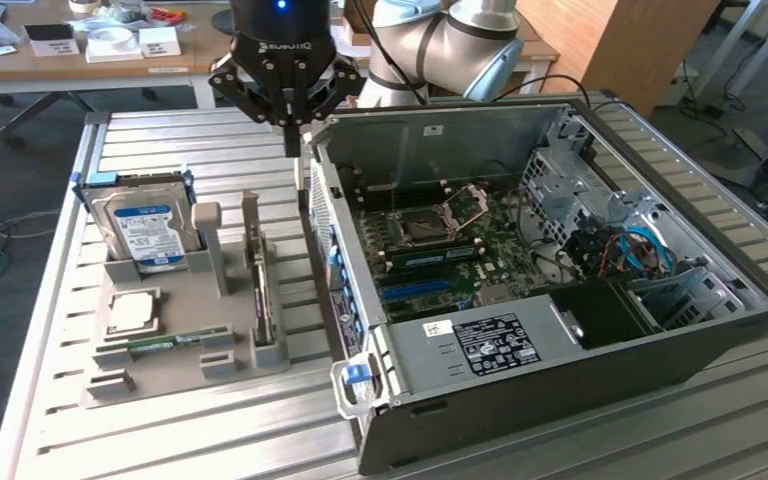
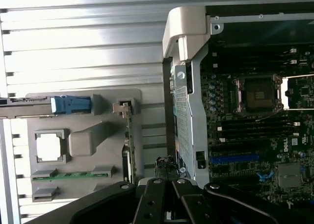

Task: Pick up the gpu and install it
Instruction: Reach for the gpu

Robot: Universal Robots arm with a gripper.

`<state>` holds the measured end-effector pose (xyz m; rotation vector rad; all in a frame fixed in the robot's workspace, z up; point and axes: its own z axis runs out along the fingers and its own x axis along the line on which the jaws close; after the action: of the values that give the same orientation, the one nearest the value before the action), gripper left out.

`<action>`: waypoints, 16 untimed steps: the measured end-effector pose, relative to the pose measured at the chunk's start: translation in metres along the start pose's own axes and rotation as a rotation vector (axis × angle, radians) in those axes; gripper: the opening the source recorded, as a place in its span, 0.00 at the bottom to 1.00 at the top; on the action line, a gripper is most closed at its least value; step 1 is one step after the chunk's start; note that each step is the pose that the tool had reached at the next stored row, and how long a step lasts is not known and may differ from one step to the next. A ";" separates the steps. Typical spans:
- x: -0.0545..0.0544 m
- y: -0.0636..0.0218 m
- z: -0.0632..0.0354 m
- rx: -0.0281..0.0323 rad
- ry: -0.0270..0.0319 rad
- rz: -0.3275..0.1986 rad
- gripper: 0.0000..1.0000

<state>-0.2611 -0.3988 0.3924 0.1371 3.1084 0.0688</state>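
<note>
Over the gap between tray (image 1: 157,378) and case (image 1: 491,400), your gripper (image 1: 299,148) hangs with jaws closed on nothing. The gpu (image 1: 263,290) stands on edge in its tray slot, just beside and below. To grasp it well, part the jaws, centre them over the top edge, square to the board, clear of the slot posts. Edge-on, its bracket is hard to make out.
</note>
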 end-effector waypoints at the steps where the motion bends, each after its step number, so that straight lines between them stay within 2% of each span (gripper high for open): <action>1: 0.000 0.0000 0.0000 0.0000 0.0000 0.000 0.11; 8: 0.000 0.0000 0.0000 0.0000 0.0000 0.000 0.11; 16: 0.011 -0.0009 -0.0003 0.0000 0.0000 0.000 0.11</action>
<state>-0.2717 -0.3988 0.3923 0.1372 3.1084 0.0688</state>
